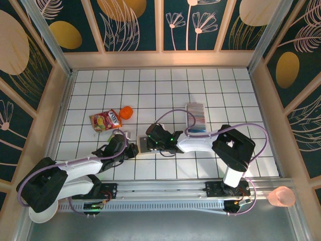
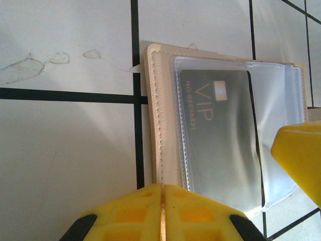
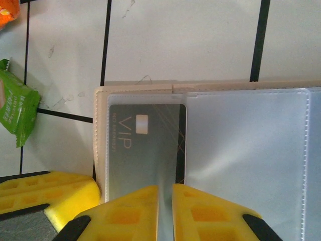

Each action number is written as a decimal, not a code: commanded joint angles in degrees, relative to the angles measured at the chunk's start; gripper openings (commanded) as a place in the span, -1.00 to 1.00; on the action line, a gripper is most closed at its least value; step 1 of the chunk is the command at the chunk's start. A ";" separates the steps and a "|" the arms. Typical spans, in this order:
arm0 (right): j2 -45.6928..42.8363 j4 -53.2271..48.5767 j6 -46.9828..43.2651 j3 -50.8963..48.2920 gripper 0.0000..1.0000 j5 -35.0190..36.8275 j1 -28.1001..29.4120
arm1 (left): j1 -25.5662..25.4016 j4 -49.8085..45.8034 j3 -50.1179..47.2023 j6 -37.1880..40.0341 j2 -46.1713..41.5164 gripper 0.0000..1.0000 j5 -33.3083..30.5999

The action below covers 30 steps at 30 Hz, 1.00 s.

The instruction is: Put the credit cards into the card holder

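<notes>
The beige card holder [image 1: 142, 144] lies open on the tiles between my two grippers. A grey VIP credit card [image 2: 220, 135] sits inside its clear sleeve [image 3: 241, 150]. My left gripper [image 2: 163, 188] is shut on the holder's stitched beige edge [image 2: 159, 125]. My right gripper [image 3: 165, 188] is shut to a narrow slit, its tips over the near end of the grey card [image 3: 145, 150]. I cannot tell whether it pinches anything. More credit cards [image 1: 196, 119] overlap in a row in the long white tray [image 1: 196, 105] to the right.
A red and yellow snack pouch [image 1: 106, 120] and a round orange object lie left of the holder. The right wrist view has a green packet [image 3: 17, 113] at its left edge. Wooden walls ring the tiled floor. A pink cup [image 1: 282, 197] stands outside, near right.
</notes>
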 commanded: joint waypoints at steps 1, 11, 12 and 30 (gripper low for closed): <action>1.31 -0.77 0.62 0.00 -0.70 1.08 0.19 | -0.15 -0.60 0.16 -0.72 -0.04 -0.81 0.67; 1.62 -1.40 0.70 -0.11 -0.62 1.37 0.19 | -0.19 0.12 1.17 -0.40 1.80 -0.81 0.99; 1.93 -1.19 0.72 0.09 -0.62 1.02 0.26 | -0.11 0.23 1.13 -0.34 1.90 -0.81 1.03; 1.20 4.67 1.35 1.90 -0.60 -2.47 1.23 | -0.12 1.31 -0.45 -0.69 1.63 -0.82 0.75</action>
